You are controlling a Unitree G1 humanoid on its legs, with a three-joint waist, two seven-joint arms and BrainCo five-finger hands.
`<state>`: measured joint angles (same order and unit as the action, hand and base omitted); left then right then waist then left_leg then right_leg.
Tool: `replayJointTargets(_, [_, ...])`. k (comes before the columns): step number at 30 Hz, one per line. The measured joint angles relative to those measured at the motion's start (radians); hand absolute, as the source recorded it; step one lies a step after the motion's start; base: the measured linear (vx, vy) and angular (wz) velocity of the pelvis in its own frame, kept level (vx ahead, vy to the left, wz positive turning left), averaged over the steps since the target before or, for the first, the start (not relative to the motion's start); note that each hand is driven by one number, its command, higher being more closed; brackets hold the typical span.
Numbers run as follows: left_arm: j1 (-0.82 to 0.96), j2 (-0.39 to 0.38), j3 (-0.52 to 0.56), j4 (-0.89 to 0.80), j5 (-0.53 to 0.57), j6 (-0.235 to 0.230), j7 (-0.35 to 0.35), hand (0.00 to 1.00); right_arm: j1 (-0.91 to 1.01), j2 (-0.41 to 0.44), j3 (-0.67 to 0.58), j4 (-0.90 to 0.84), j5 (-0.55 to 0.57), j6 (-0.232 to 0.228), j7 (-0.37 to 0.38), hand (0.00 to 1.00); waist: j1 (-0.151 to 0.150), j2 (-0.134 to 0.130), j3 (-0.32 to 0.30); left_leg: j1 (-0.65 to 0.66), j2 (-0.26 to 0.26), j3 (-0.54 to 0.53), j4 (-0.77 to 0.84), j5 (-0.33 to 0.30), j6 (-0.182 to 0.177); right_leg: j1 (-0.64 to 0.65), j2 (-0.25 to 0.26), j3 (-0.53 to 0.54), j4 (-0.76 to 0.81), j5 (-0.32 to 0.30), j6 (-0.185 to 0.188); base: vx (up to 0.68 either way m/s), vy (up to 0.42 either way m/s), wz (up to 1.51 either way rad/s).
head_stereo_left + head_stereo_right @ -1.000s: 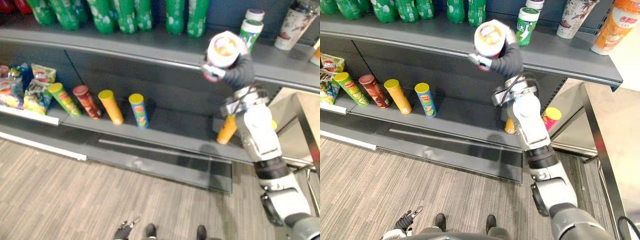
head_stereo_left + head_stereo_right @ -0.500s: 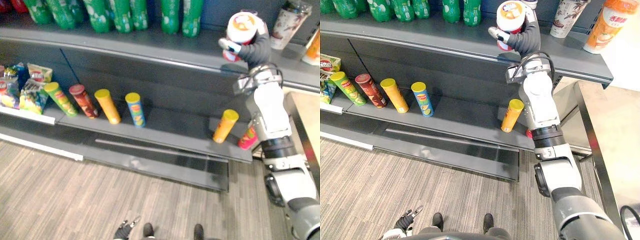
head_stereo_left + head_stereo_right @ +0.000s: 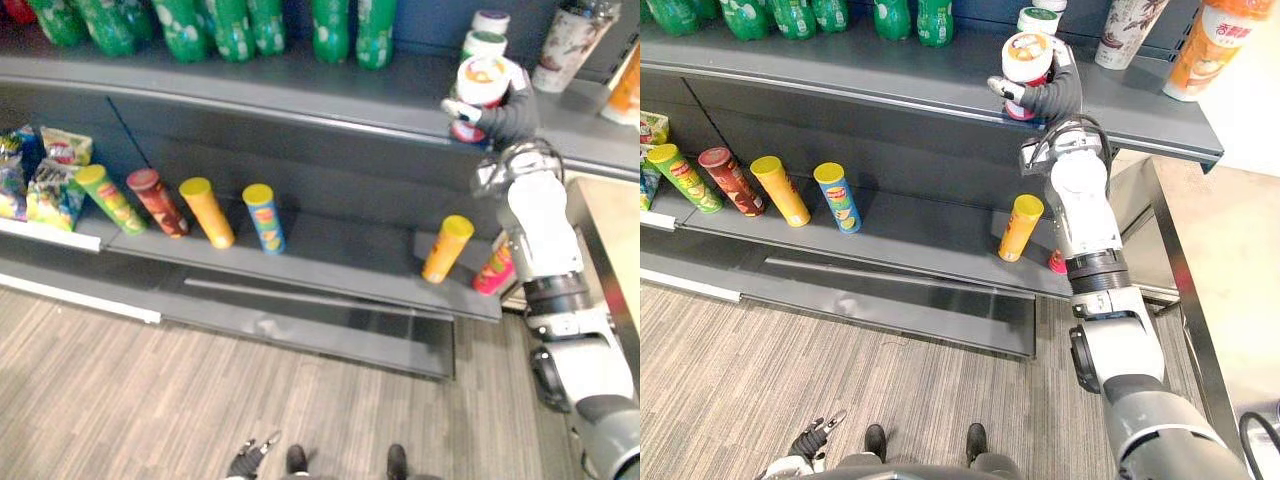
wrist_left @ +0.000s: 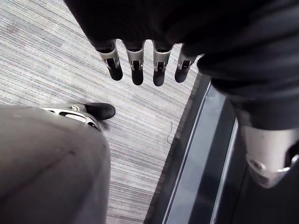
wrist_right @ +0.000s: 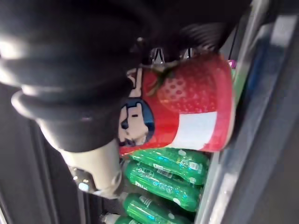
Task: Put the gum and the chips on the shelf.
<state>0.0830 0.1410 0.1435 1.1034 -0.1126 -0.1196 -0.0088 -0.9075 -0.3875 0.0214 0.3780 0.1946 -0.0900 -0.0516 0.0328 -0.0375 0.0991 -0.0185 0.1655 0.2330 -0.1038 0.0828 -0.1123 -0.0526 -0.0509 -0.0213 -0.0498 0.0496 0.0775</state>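
Observation:
My right hand (image 3: 507,108) is shut on a red gum tub with a white lid (image 3: 479,84), also seen close up as the red tub (image 5: 191,102). It holds the tub upright at the front of the upper shelf (image 3: 300,88); whether the base touches the shelf I cannot tell. Two white-capped green gum bottles (image 3: 484,43) stand just behind it. On the lower shelf (image 3: 340,255) several chips cans lean: green (image 3: 105,198), dark red (image 3: 152,201), orange (image 3: 207,212), blue (image 3: 262,217), another orange (image 3: 447,248) and a pink one (image 3: 495,268). My left hand (image 4: 135,65) hangs open near the floor.
Green soda bottles (image 3: 230,25) line the upper shelf's back left. Tall drink cups (image 3: 1132,32) and an orange bottle (image 3: 1208,45) stand at its right end. Snack bags (image 3: 50,180) fill the lower shelf's far left. A beige counter (image 3: 1230,280) sits to the right.
My right hand has carried the red tub up and right over the shelf edge, then down toward the upper shelf. The gum bottles behind it have come back into sight.

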Motion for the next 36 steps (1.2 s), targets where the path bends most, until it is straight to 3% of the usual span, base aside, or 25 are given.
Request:
replayJointTargets(20, [-0.009,0.009,0.0,-0.009,-0.001,-0.001,0.001,0.0,-0.092,-0.003,-0.056,0.14,-0.039,-0.003,-0.027,1.0,0.001,-0.012,0.033,0.0,-0.002,-0.003,0.0,0.0,0.001,0.002,-0.002,-0.003,-0.002,0.002,0.004,0.0,0.0,0.0])
replayJointTargets(36, [-0.056,0.01,-0.028,-0.009,-0.003,-0.002,0.006,0.0,-0.201,-0.052,-0.102,0.232,-0.039,-0.003,-0.035,1.0,-0.004,-0.01,0.077,-0.038,-0.009,-0.05,0.0,0.008,0.005,-0.015,-0.009,-0.038,-0.002,0.002,0.005,0.0,0.002,0.06])
